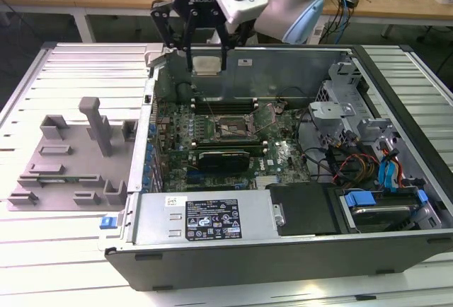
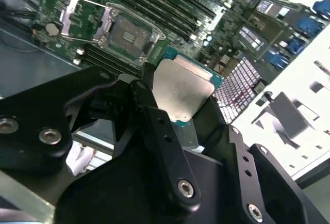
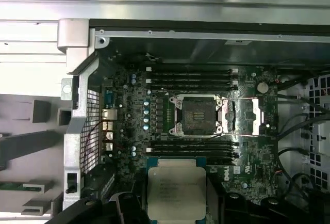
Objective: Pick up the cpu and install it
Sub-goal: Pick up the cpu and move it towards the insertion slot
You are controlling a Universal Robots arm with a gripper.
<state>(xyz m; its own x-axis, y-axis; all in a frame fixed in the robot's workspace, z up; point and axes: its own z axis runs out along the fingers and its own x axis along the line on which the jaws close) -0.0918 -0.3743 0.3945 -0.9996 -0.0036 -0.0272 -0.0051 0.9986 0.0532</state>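
My gripper hangs above the middle of the open computer case, shut on the cpu, a flat silver square with a green edge. In the second wrist view the cpu sits clamped between my black fingers; the first wrist view has the cpu held flat, its metal top facing the camera. The open socket on the green motherboard lies below it, with its metal load plate swung aside. In the exterior view the socket is below the gripper and a little to its right.
The black tower case lies on its side with cables and drive bays at the exterior view's right. A grey fixture with upright blocks sits on the slatted table at the exterior view's left. Memory slots flank the socket.
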